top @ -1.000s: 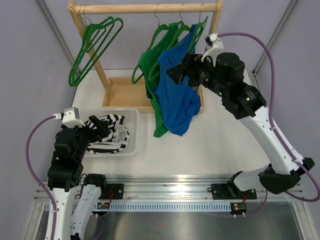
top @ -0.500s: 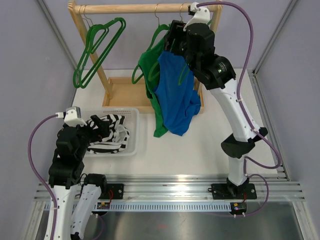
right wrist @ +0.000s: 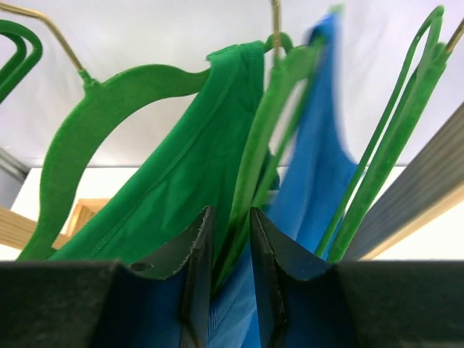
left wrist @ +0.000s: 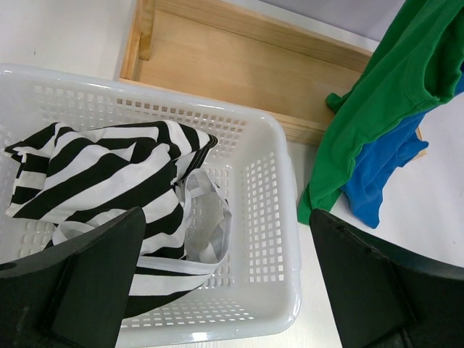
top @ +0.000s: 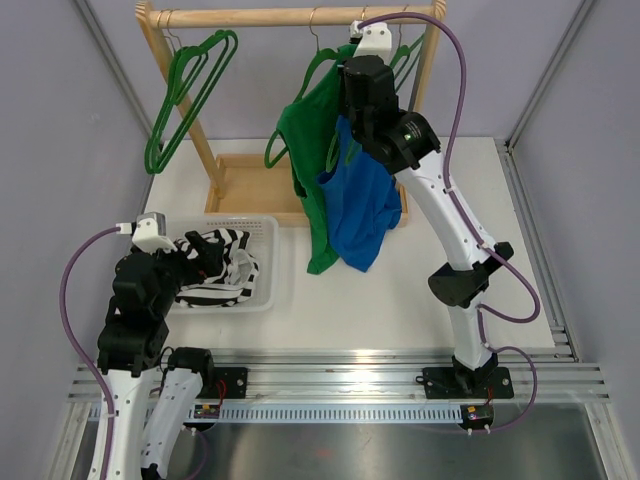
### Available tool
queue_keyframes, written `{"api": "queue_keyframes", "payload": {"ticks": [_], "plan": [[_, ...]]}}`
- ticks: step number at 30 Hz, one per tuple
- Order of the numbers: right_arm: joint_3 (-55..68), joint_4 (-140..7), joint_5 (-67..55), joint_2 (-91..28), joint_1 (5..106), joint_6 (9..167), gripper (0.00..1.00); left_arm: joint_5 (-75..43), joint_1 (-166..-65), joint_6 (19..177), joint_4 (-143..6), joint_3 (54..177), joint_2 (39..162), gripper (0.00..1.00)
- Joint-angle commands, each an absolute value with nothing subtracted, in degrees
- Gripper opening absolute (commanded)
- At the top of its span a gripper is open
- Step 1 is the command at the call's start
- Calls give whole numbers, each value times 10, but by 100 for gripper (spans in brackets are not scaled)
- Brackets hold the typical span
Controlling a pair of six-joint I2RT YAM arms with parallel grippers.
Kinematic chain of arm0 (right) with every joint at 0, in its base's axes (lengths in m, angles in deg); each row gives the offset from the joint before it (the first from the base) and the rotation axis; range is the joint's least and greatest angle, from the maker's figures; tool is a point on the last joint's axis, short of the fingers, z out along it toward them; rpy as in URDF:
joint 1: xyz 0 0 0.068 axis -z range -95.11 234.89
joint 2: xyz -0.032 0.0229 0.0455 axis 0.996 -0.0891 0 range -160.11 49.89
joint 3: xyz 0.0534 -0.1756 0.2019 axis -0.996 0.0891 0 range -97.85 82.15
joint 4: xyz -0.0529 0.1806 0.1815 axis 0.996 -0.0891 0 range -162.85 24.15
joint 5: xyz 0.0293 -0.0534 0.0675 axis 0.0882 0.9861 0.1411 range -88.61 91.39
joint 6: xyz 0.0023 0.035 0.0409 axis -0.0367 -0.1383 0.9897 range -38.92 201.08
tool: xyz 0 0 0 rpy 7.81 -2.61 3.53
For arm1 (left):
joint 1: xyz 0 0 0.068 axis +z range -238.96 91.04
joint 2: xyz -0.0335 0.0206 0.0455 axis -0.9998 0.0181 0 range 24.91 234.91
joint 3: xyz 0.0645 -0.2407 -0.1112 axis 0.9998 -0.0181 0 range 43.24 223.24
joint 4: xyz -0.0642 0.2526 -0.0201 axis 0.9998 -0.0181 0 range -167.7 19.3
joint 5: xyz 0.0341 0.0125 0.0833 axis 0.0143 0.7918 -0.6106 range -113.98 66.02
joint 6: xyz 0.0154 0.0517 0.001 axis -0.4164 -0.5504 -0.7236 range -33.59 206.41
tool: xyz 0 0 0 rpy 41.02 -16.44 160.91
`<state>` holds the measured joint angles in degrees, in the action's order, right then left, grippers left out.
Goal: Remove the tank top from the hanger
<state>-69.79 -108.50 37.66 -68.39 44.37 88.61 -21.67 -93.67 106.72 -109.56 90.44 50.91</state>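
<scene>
The blue tank top (top: 360, 210) hangs on a green hanger (right wrist: 264, 145) from the wooden rail (top: 260, 17), beside a green tank top (top: 305, 130) on its own hanger. My right gripper (top: 348, 105) is up at the blue top's shoulder. In the right wrist view its jaws (right wrist: 230, 214) stand narrow, closed around the hanger's arm and the blue strap (right wrist: 319, 167), with the green top (right wrist: 181, 196) just to the left. My left gripper (left wrist: 226, 217) hangs wide open over the white basket (left wrist: 290, 217), holding nothing.
A black-and-white striped garment (top: 215, 265) lies in the basket (top: 265, 225) at the left. Empty green hangers (top: 185, 90) hang at the rail's left end, and another (right wrist: 406, 130) to the right of the blue top. The rack's wooden base tray (top: 250, 185) sits below.
My right arm swung level and back from beside the blue top to its shoulder at the rail, and its jaws closed in on the hanger and strap. The left arm stayed still.
</scene>
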Motion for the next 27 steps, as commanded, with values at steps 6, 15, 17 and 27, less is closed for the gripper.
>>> {"api": "queue_keyframes", "payload": {"ticks": [6, 15, 17, 27], "plan": [[-711, -1082, 392, -650, 455, 855, 32, -191, -938, 1057, -1065, 904, 513, 99], [-724, -1127, 278, -642, 514, 891, 34, -185, -938, 1057, -1063, 902, 515, 99], [-733, -1133, 252, -652, 523, 894, 33, -184, -938, 1057, -1064, 902, 518, 99], [-755, -1128, 252, -667, 542, 852, 16, -177, -938, 1056, -1063, 902, 523, 99]]}}
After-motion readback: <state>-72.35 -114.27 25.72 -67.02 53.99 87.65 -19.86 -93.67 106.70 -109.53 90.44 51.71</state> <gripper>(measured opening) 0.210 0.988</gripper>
